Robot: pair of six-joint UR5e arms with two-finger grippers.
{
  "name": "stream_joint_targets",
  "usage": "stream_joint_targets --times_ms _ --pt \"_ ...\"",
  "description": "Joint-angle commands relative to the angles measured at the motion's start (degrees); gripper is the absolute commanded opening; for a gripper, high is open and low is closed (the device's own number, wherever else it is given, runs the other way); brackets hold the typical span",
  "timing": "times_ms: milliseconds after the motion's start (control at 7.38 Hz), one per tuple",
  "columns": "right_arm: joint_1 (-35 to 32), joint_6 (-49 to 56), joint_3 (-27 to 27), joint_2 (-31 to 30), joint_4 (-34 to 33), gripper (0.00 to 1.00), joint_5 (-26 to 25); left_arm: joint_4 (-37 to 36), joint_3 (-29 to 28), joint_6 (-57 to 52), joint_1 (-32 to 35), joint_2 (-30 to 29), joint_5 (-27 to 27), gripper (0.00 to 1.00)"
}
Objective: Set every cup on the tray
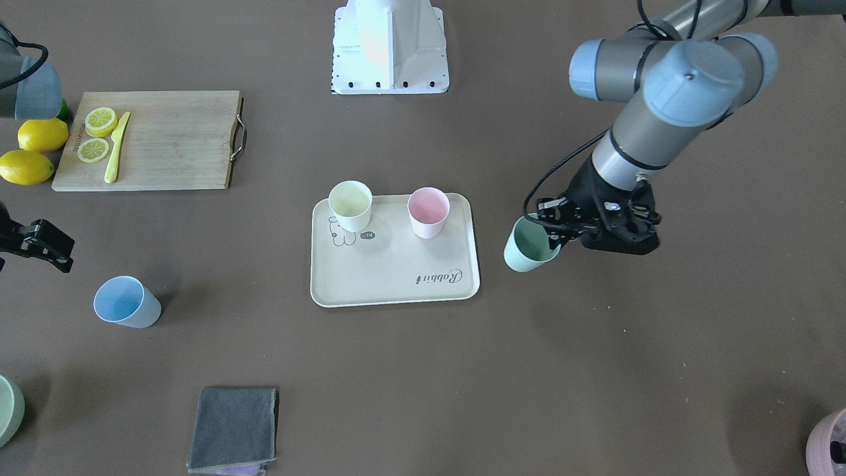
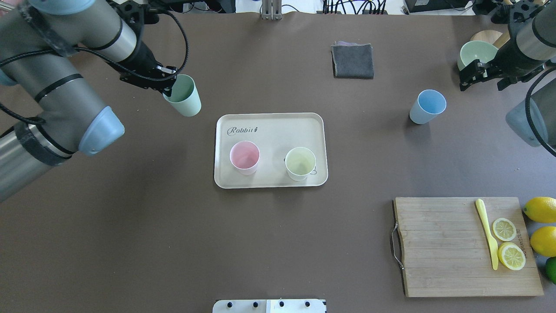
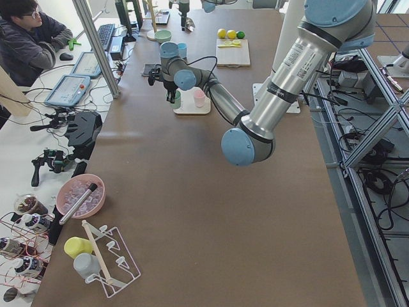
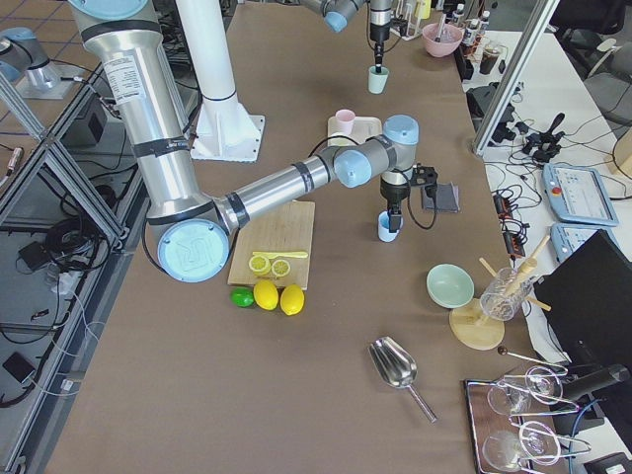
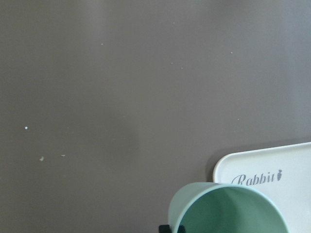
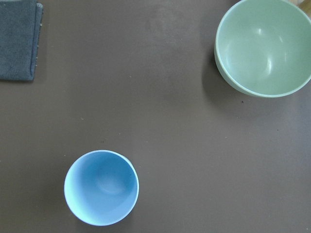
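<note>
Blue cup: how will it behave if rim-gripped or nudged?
Blue cup looks like thin matte plastic, so probably light and stiff; the similar mint cup is held by a rim pinch alone from the left gripper. It tapers to a narrower base, so a high push may tip it; tipped, it'd likely roll in an arc.

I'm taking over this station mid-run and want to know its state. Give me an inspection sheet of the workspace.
Surface: brown table, a few pale specks.
Job's things: pink cup and yellow cup upright on the tray; mint cup held beside the tray, not on it; blue cup on the table.
Clutter: cutting board with lemon slices and knife, whole lemons, grey cloth, green bowl.
Grippers: left gripper shut on the mint cup's rim; right gripper empty near the green bowl, jaws unclear.
Cables: black cable looping along the left wrist.
Surroundings: operator seated beside the table's left end.
</note>
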State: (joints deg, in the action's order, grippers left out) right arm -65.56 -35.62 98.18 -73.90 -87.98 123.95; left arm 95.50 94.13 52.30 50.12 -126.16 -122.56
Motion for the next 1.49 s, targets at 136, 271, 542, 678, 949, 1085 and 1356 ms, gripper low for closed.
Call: stream_joint_targets --times_ms 136,271,542,678,949,1085,1356 --pt "-0.18 0.11 -2.20 0.60 0.00 0.95 0.60 4.92 -5.61 8.22 -8.61 -4.62 8.09 0.00" --pt "-0.18 0.11 -2.72 0.69 0.00 0.95 0.68 8.52 -8.41 9.91 -10.47 -4.97 10.73 0.00" --pt "-0.09 -0.33 -3.16 1.13 0.00 0.95 0.77 10.40 -10.11 10.97 -12.67 -5.32 13.21 0.00" --pt "0.43 -1.02 -4.47 1.82 0.61 0.95 0.77 11.10 -10.11 10.89 -12.68 -5.32 13.83 0.01" --pt "1.65 -5.31 -8.34 1.83 8.67 0.95 0.77 11.20 -7.76 10.27 -12.16 -5.24 13.75 0.98" --pt "2.71 -7.25 -8.35 2.27 8.96 0.94 0.77 10.41 -5.21 10.28 -9.54 -5.24 11.57 0.98" --pt "4.30 -8.24 -9.31 2.53 9.05 0.86 0.16 10.23 -3.70 10.01 -5.75 -4.89 5.76 0.98"
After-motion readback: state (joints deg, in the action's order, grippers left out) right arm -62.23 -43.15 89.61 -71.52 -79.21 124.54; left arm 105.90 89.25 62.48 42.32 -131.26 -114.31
